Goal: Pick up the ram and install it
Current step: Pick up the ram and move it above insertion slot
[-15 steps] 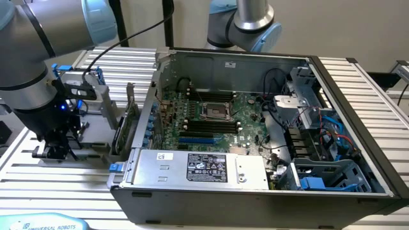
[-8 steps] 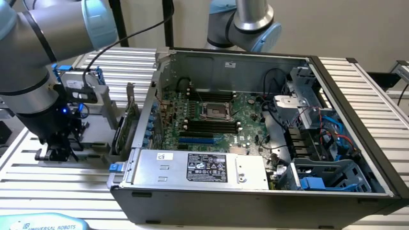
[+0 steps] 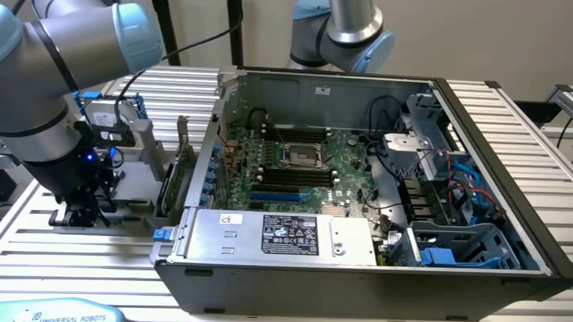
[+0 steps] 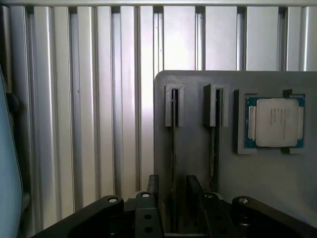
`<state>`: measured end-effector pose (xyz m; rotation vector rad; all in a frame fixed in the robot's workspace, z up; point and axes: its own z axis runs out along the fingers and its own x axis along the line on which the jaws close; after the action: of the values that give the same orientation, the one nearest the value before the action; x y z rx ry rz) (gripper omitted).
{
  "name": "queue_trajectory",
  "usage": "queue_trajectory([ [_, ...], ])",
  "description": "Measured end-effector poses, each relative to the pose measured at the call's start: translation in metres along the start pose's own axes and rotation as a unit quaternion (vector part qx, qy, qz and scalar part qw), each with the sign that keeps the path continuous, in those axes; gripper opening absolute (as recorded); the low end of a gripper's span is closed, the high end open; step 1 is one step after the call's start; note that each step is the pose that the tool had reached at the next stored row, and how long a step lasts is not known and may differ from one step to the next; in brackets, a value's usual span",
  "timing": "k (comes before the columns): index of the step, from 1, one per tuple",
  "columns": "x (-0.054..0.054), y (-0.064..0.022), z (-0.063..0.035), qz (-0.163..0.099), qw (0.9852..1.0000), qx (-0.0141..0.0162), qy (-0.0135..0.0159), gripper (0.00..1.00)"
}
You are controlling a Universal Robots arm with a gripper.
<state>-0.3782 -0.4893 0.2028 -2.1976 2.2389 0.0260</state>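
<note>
Jaws part open and gripping nothing, the black gripper (image 4: 173, 193) has a finger (image 4: 152, 184) on either side of the ram (image 4: 174, 144), a thin dark stick seen edge-on, standing upright in a slot of the flat grey holder tray (image 4: 195, 134). A second such stick (image 4: 216, 139) stands in the neighbouring slot, near a square silver-lidded processor chip (image 4: 275, 121). In the exterior view's lower left the gripper (image 3: 76, 211) hangs over the slatted aluminium table (image 3: 80, 261), beside the open dark-grey computer case (image 3: 358, 282) with its green motherboard (image 3: 349, 168).
</note>
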Motion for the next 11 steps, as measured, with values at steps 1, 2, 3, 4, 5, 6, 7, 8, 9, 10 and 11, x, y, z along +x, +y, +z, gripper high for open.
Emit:
queue_trajectory([
  [1,-0.0002,0.0003,0.0004,0.000,1.0000,0.0000,-0.0003,0.36],
  [2,-0.0003,0.0007,0.0009,0.000,1.0000,0.0000,-0.0006,0.36],
  [3,-0.0004,0.0010,0.0012,0.000,1.0000,0.0000,-0.0008,0.36],
  [4,-0.0005,0.0013,0.0016,0.000,1.0000,-0.0001,-0.0010,0.36],
  [5,-0.0006,0.0016,0.0021,0.000,1.0000,-0.0001,-0.0012,0.36],
  [6,-0.0007,0.0017,0.0026,-0.001,1.0000,-0.0001,-0.0014,0.36],
  [7,-0.0007,0.0019,0.0033,-0.001,1.0000,-0.0002,-0.0016,0.36],
  [8,-0.0008,0.0019,0.0040,-0.001,1.0000,-0.0003,-0.0019,0.36],
  [9,-0.0008,0.0020,0.0046,-0.001,1.0000,-0.0005,-0.0023,0.36],
  [10,-0.0008,0.0020,0.0051,-0.001,1.0000,-0.0009,-0.0028,0.36],
  [11,-0.0008,0.0020,0.0056,-0.001,1.0000,-0.0014,-0.0035,0.36],
])
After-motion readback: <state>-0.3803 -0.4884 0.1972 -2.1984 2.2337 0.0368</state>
